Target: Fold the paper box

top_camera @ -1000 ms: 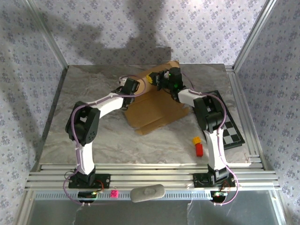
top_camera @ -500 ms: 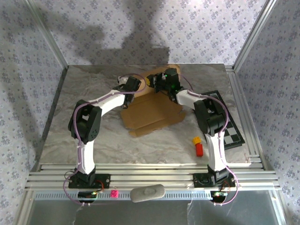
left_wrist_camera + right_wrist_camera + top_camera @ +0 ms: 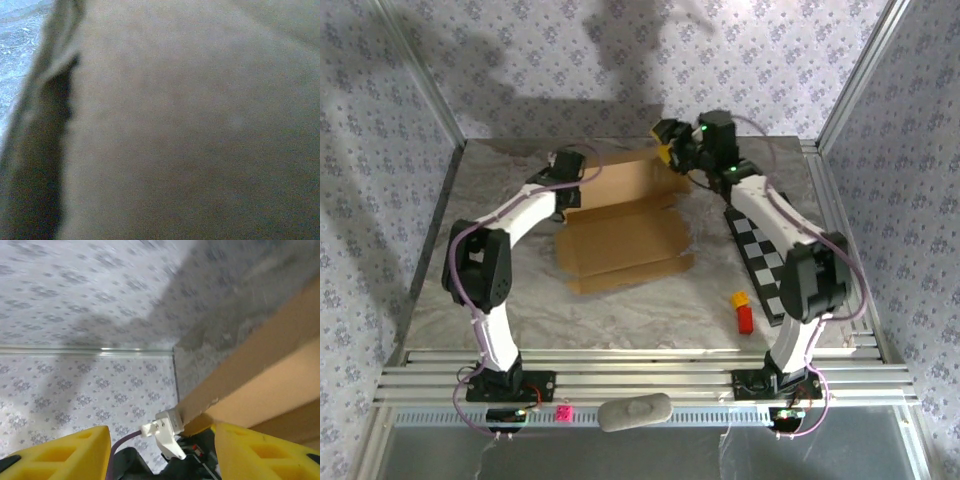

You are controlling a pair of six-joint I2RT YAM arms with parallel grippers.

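The paper box (image 3: 620, 240) lies nine-to-three on the desk (image 3: 520, 290). The left fingers (image 3: 565, 185), closed, sit nearer at its ten o'clock corner. The right fingers (image 3: 668, 140), spread and empty, hover at one o'clock.

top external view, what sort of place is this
Probably a robot test cell rather than a home. A left arm and a right arm are bolted to aluminium rails at the edge of a marble-look table. Patterned walls close it in, and a checkered board lies flat.
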